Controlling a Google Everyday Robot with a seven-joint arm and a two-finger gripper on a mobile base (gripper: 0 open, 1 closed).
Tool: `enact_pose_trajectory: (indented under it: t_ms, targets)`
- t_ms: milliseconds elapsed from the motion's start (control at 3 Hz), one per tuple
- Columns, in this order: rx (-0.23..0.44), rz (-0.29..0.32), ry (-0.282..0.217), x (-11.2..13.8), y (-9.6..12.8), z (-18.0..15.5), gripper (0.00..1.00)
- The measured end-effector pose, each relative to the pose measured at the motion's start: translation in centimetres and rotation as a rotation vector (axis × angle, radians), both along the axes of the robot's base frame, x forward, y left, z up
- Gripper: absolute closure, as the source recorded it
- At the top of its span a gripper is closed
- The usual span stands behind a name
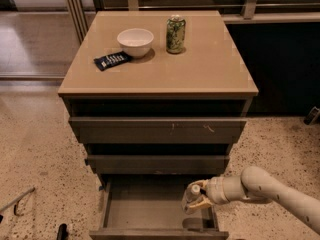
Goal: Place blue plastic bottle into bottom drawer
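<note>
The bottom drawer (145, 211) stands pulled open below two closed grey drawers, its plain grey inside showing. My gripper (196, 198) reaches in from the right over the drawer's right side and is shut on the blue plastic bottle (191, 194), a clear bottle with a white cap. The bottle hangs tilted just above the drawer floor near the right wall, and its shadow lies below it. The bottle's lower part is partly hidden by the fingers.
On the cabinet top (210, 69) stand a green patterned can (175, 34), a white bowl (135, 42) and a dark snack packet (112, 60). The drawer's front panel (160, 233) is at the bottom edge. A thin metal object (17, 200) lies on the speckled floor at the left.
</note>
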State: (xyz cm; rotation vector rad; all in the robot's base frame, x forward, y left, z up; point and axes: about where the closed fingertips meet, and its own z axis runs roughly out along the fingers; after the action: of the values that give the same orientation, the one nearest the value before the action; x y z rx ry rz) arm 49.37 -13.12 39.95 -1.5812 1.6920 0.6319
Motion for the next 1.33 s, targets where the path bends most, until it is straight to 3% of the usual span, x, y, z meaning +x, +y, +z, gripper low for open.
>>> enact_pose_trajectory:
  t_ms: [333,1000,1333]
  targets:
    - [0.037,0.006,-0.004,1.5,0.9,-6.0,1.0]
    - [0.054,0.024,0.02,3.6,1.5,-13.0,1.0]
    - [0.045,0.031,0.026,4.1,1.6,-14.7,1.0]
